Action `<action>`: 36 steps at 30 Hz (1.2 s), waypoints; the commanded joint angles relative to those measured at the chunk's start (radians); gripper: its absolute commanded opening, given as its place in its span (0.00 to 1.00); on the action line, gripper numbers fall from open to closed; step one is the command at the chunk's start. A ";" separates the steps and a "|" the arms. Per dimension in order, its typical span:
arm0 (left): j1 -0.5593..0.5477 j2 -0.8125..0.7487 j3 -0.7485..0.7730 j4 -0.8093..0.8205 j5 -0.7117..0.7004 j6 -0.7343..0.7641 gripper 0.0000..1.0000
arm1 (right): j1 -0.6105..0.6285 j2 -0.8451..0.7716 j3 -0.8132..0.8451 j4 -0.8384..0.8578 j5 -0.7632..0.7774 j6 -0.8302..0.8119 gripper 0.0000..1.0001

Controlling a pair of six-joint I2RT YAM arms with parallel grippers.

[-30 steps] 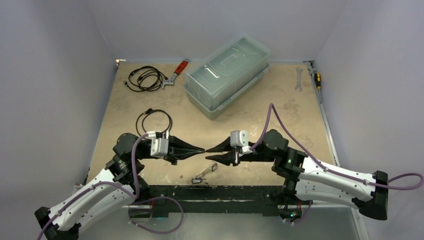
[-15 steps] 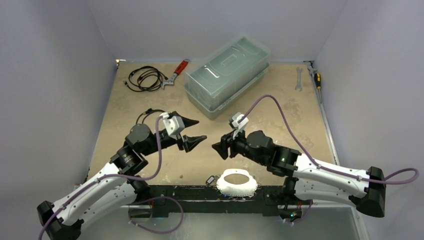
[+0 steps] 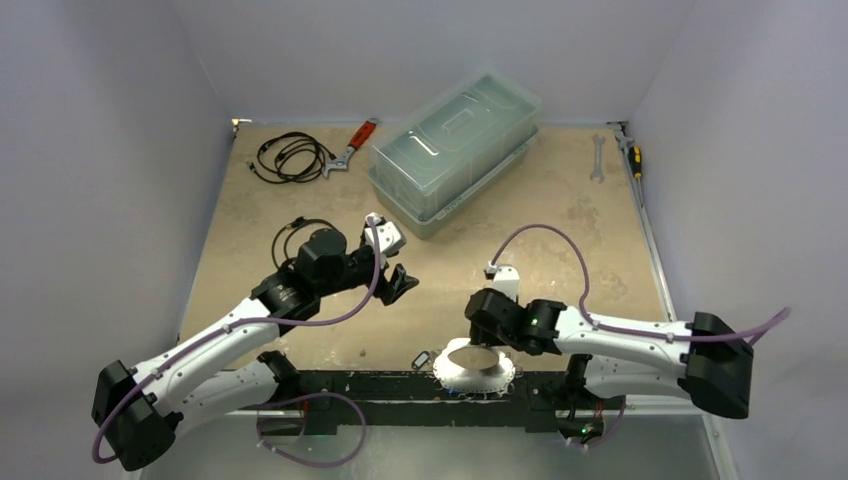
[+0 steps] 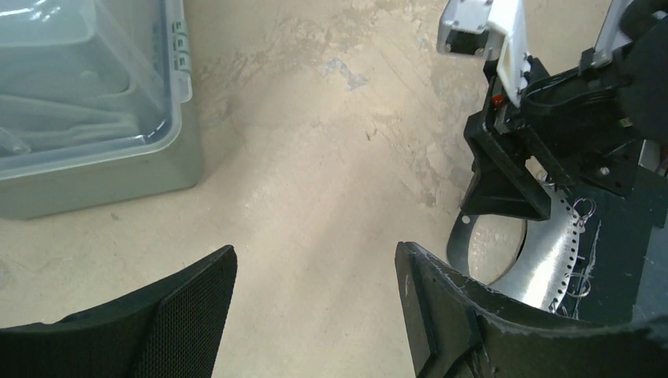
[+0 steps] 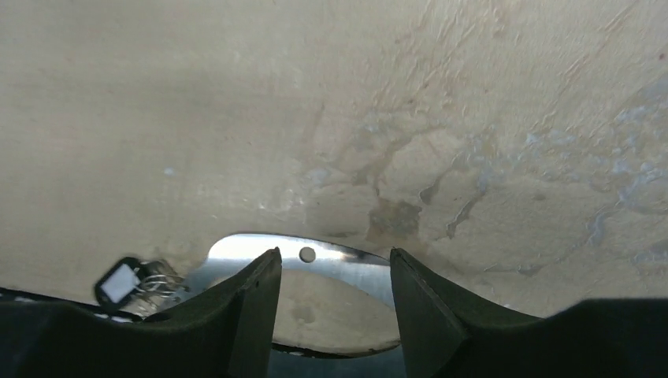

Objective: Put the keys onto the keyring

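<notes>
The keyring (image 3: 476,375) is a white oval loop lying flat at the table's front edge; in the right wrist view it shows as a shiny flat band with holes (image 5: 346,264). A key with a black tag (image 3: 422,358) lies against its left end (image 5: 122,282). My right gripper (image 3: 472,348) points down just above the ring, open, its fingertips over the far band (image 5: 335,268) and nothing between them. My left gripper (image 3: 396,277) hangs open over bare table (image 4: 315,268), behind and left of the ring (image 4: 543,264).
A clear lidded bin (image 3: 455,150) stands at the back middle. A black cable coil (image 3: 290,157) and red-handled tool (image 3: 352,148) lie back left, a wrench (image 3: 597,157) and screwdriver (image 3: 632,155) back right. A black cable loop (image 3: 295,235) lies by the left arm.
Both grippers, shut and nearly tip to tip a second ago, have opened and parted. The keyring now lies at the front edge. The right gripper dropped over it; the left swung back.
</notes>
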 commanded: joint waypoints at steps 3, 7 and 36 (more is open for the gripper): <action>0.004 -0.017 0.044 -0.006 0.010 0.029 0.73 | 0.009 0.159 0.004 0.091 -0.071 -0.016 0.55; 0.005 -0.012 0.046 -0.016 0.010 0.037 0.72 | 0.048 0.256 0.034 0.116 -0.086 -0.062 0.53; 0.006 -0.034 0.054 -0.050 -0.066 0.065 0.72 | 0.100 0.200 -0.054 0.253 -0.261 0.073 0.60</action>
